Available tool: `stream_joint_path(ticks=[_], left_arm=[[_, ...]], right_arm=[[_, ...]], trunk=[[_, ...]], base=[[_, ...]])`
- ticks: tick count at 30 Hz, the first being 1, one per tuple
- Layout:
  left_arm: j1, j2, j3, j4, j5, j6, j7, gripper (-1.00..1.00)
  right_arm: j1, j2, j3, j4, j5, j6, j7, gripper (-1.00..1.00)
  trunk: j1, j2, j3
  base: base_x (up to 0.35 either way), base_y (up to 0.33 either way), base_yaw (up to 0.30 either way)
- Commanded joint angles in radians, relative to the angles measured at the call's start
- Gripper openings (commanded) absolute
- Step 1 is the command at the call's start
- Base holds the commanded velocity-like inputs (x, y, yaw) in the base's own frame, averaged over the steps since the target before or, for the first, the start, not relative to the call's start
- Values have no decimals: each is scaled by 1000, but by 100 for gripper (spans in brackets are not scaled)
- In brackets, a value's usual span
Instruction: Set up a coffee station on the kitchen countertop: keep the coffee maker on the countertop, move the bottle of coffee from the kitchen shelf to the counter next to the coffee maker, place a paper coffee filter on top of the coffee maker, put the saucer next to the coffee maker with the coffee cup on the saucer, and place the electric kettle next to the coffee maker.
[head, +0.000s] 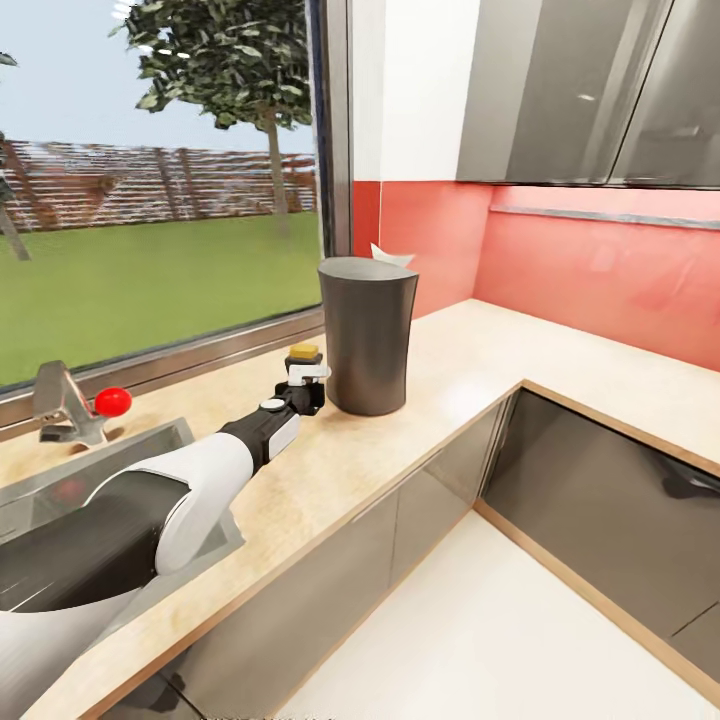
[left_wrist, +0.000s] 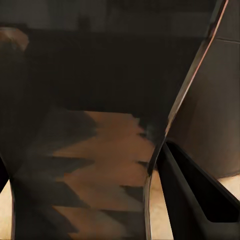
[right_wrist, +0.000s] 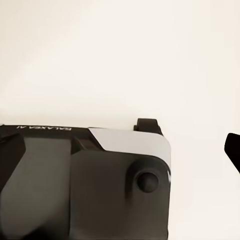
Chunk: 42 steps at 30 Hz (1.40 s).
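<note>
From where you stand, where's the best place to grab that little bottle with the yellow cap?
Grip the bottle round its body below the yellow cap, coming level from the sink side. It stands upright, close beside the tall grey coffee maker, which blocks the far side.

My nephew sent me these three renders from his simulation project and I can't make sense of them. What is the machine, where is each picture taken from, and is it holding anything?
It is a wheeled robot with two arms, driven by a person inside a simulated kitchen. The large picture comes from a camera on its head, looking down over a beige countertop. The white and black left arm reaches toward a tall dark grey container, probably the coffee maker, with something white peeking out behind it. The left gripper sits right beside its base; whether it grips anything I cannot tell. A sink and a tap with a red knob lie further left.

The dark picture is from the left wrist camera, pressed close to that container. The pale one is from the right wrist, showing part of the robot's own body.
</note>
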Motion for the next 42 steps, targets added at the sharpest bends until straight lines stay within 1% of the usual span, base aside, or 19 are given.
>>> stream_joint_path(ticks=[1,3,10,21,35,39,42], left_arm=[[-1,0,-9,1,8,-3,2,-100],[-1,0,-9,1,8,-3,2,-100],[-1,0,-9,2,9,-35,3,-100],[-1,0,-9,2,9,-40,2,-100],[6,0,-9,1,13,-42,2,-100],[6,0,-9,0,32,-43,2,-100],[7,0,-9,-1,38,-74,2,-100]], right_arm=[[0,0,8,-2,-7,5,-6,100],[0,0,8,-2,-7,5,-7,100],[0,0,8,-2,-7,5,-6,100],[0,0,8,-2,-7,5,-7,100],[0,0,7,-2,-8,7,-7,100],[0,0,5,-2,-8,7,-7,100],[0,0,5,-3,-7,4,-7,100]], trunk=[[4,-8,-6],[8,-15,-12],[8,-15,-14],[8,-15,-16],[62,-113,-81],[62,-113,-84],[62,-113,-84]], base=[[0,0,0],[0,0,0],[0,0,0],[0,0,0],[0,0,0],[0,0,0],[0,0,0]])
